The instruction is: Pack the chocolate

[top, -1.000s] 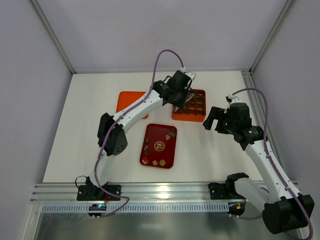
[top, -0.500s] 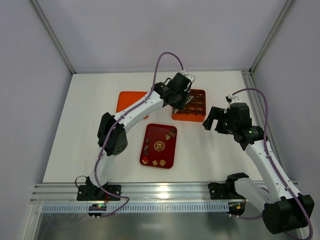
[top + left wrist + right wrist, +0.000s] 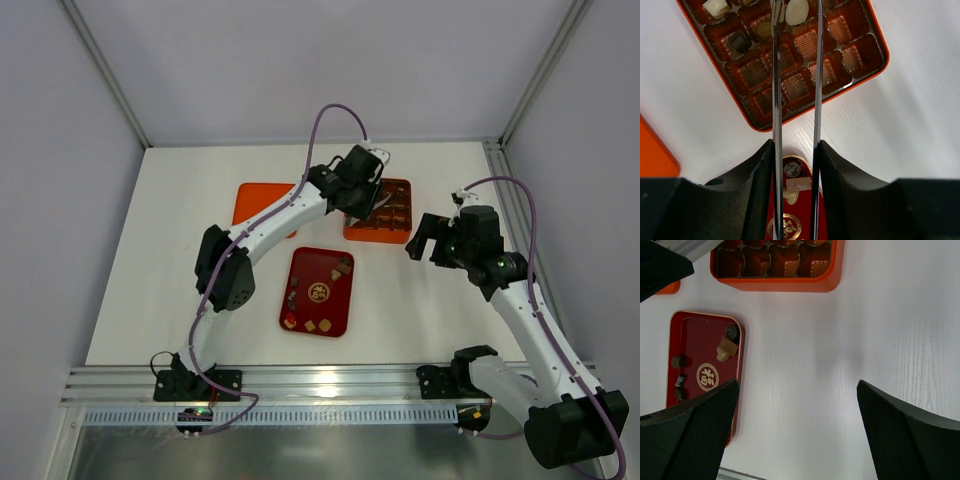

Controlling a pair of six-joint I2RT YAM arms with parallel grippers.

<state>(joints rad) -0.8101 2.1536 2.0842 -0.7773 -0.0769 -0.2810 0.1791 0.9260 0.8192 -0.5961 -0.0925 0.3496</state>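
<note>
The orange box (image 3: 398, 232) has a grid of cells; in the left wrist view (image 3: 860, 55) a white piece (image 3: 716, 7), a dark square (image 3: 740, 42), a tan round (image 3: 764, 30) and a pale oval (image 3: 796, 11) lie in its far cells. My left gripper (image 3: 368, 205) hangs over the box, its thin blades (image 3: 776, 75) parted either side of the pale oval, touching nothing. The dark red tray (image 3: 335, 295) holds several chocolates (image 3: 343, 265), also in the right wrist view (image 3: 725, 350). My right gripper (image 3: 428, 240) is open and empty over bare table (image 3: 797, 385).
A flat orange lid (image 3: 262, 205) lies left of the box, partly under the left arm. The tray shows between the left fingers (image 3: 795, 210) with a cream square (image 3: 799, 184) on it. An aluminium rail (image 3: 330, 380) runs along the near edge.
The left gripper has shifted very slightly over the box. The right arm has not moved.
</note>
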